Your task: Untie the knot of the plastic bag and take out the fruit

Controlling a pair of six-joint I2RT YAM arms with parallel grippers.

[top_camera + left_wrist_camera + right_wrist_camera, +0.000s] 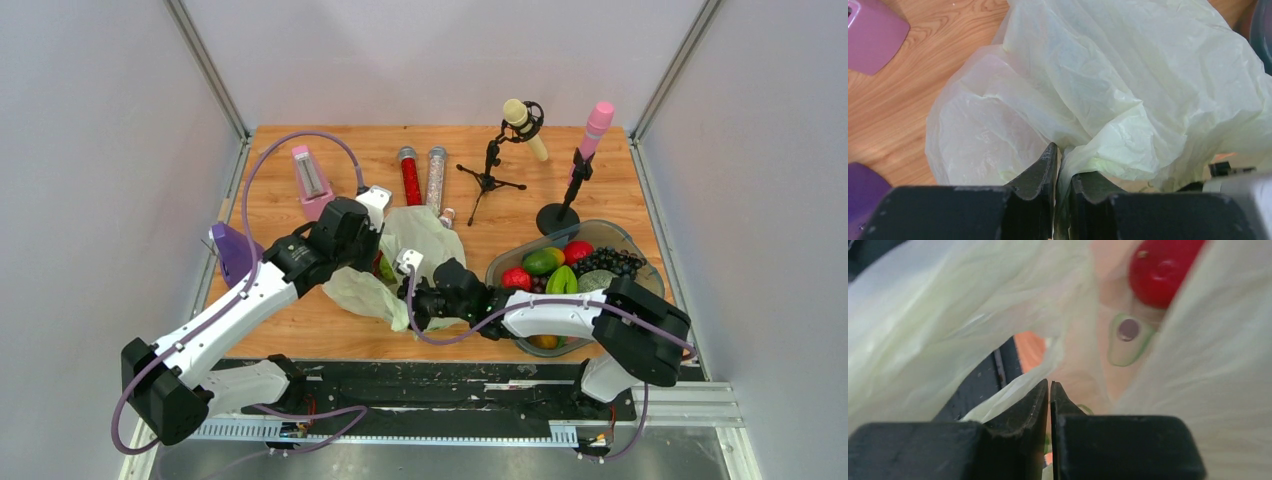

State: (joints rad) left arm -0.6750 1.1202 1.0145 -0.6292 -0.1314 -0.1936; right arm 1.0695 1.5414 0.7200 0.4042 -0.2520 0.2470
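The pale green plastic bag (420,235) lies crumpled at the table's middle. My left gripper (374,258) is at its left side. In the left wrist view (1062,155) it is shut on a fold of the bag's film (1098,75). My right gripper (418,300) is at the bag's near edge and is shut with nothing between its fingers. Past its fingertips the bag (923,330) gapes open. Inside lie the red fruit (1163,270) and a light green fruit (1128,335) veiled by film. No knot shows.
A clear bin (610,224) of toy fruit stands right of the bag, under my right arm. Two microphone stands (490,170) (562,212), two tubes (422,175) and a pink box (312,180) are behind it. A purple object (232,252) sits at the left.
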